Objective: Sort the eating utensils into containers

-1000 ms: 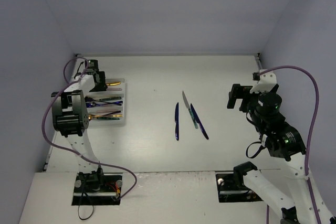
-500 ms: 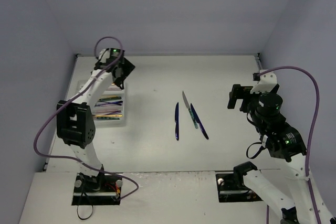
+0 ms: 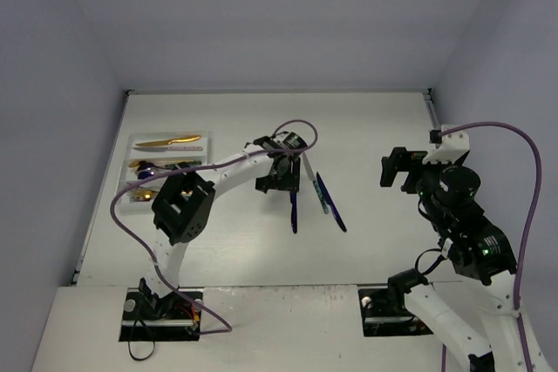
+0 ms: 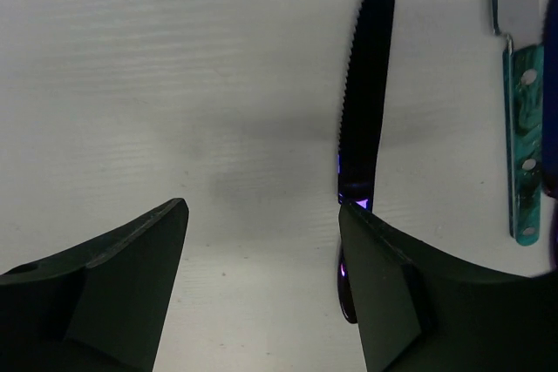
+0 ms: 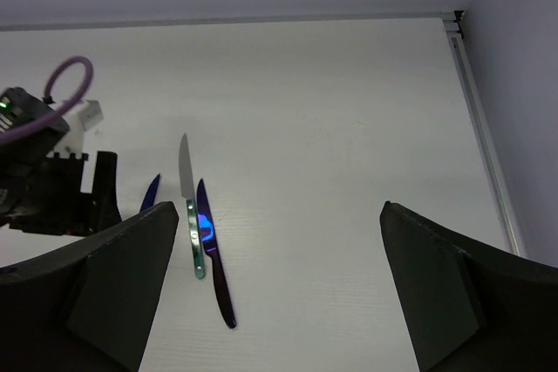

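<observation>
Three knives lie mid-table: a dark blue knife [image 3: 294,204], a silver-bladed knife with a teal handle [image 3: 314,182] and a purple-blue knife [image 3: 332,204]. My left gripper [image 3: 281,172] is open and empty, low over the table just left of the dark blue knife [image 4: 367,102], whose handle runs under my right finger [image 4: 410,294]. The teal-handled knife [image 4: 522,145] lies further right. The white cutlery tray [image 3: 207,156] at the left holds gold, purple and teal utensils. My right gripper [image 3: 397,167] is open and empty, raised at the right; its view shows the teal-handled knife [image 5: 193,226] and the purple-blue knife [image 5: 214,257].
Grey walls close the table at the back and both sides. The left arm's purple cable [image 3: 296,128] loops above the knives. The left arm [image 5: 52,185] shows in the right wrist view, beside the dark blue knife's tip [image 5: 150,191].
My left arm has swung from over the tray across to the middle and come down beside the dark blue knife. The knives have not moved. The right arm has barely shifted.
</observation>
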`<action>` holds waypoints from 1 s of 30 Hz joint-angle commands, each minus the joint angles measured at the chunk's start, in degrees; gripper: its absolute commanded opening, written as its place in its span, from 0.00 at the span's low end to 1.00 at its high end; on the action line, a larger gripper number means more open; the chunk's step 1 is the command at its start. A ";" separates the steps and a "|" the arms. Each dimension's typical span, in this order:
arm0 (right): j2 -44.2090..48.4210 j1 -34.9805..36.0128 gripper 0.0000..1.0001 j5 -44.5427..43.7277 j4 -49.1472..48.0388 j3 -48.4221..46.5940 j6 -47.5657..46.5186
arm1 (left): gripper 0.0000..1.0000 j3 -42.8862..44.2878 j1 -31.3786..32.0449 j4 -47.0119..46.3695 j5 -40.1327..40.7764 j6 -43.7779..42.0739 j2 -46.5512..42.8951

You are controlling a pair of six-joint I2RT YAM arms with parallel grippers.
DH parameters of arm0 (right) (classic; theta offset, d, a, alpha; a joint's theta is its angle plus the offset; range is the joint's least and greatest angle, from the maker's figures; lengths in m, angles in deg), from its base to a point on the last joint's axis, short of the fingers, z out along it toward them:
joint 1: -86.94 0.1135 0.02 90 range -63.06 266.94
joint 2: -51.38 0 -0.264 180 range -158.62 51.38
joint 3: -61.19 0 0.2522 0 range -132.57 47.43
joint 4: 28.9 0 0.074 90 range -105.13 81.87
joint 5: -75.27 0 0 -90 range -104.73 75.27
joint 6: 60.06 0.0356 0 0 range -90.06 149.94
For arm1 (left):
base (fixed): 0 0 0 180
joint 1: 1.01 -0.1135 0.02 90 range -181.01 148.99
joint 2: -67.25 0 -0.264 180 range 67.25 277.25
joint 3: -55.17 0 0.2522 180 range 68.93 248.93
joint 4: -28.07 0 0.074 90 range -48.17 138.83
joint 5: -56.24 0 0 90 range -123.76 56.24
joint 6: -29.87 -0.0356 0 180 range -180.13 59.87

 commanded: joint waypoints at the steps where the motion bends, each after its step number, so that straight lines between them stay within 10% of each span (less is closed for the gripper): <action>1: 0.91 -0.39 1.00 1.59 -3.44 0.61 1.75 | 0.65 4.51 3.12 2.88 -1.89 -1.60 1.21; 22: 2.75 -0.39 1.00 2.55 -2.29 0.25 1.75 | 0.39 7.89 8.10 3.57 -4.61 1.82 9.84; 30: 2.68 -0.39 1.00 2.55 -2.03 0.32 1.44 | 0.01 6.49 6.84 4.72 -3.31 2.26 10.20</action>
